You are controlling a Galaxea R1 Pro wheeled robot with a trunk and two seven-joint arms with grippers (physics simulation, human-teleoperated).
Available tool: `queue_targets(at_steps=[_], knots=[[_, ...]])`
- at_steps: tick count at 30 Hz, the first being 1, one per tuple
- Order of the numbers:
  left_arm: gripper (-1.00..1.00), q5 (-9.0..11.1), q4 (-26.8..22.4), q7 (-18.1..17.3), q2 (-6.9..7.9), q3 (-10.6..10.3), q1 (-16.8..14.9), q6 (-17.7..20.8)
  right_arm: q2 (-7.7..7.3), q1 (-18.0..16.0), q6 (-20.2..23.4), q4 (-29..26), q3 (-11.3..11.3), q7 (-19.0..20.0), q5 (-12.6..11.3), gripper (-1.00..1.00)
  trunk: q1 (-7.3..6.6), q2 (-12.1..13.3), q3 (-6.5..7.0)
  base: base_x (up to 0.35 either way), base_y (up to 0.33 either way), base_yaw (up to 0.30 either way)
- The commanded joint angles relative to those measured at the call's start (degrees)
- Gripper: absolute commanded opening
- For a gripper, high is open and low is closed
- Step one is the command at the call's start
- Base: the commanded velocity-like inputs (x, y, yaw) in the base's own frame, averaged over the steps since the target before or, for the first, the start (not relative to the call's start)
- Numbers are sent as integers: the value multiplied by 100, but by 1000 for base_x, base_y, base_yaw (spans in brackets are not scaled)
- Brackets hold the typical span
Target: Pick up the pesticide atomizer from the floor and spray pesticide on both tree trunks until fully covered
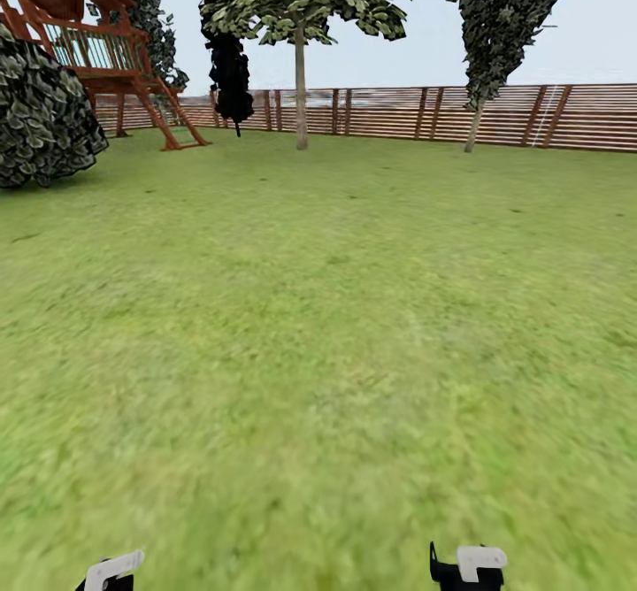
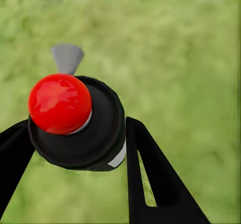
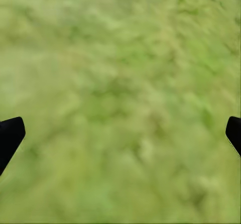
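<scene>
From my seat, both arms are cut off by the head view's lower edge, the left arm [image 1: 111, 571] at seven o'clock, the right arm [image 1: 469, 566] at five. The atomizer [image 2: 75, 121] hides its own body behind its cap, and the grass [image 3: 120, 83] under the right wrist is pure blur.

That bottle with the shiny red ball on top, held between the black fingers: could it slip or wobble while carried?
The round black atomizer with a glossy red knob looks rigid, so it probably won't flex. Its smooth round body could twist between the left gripper fingers, which press only its sides. The grey nozzle juts out, so a bump might turn it.
</scene>
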Motion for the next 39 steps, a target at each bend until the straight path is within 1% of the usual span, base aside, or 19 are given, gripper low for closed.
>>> queue_targets(at_steps=[1, 39], knots=[[-100, 1, -2, -1, 0, 1, 0, 0, 0, 0, 0, 0, 0, -2, -1, 100, 0, 0, 4, 338, 0, 0], [-100, 1, -3, -1, 0, 3, 0, 0, 4, 0, 0, 0, 0, -12, -2, 100, 0, 0, 8, 338, 0, 0]])
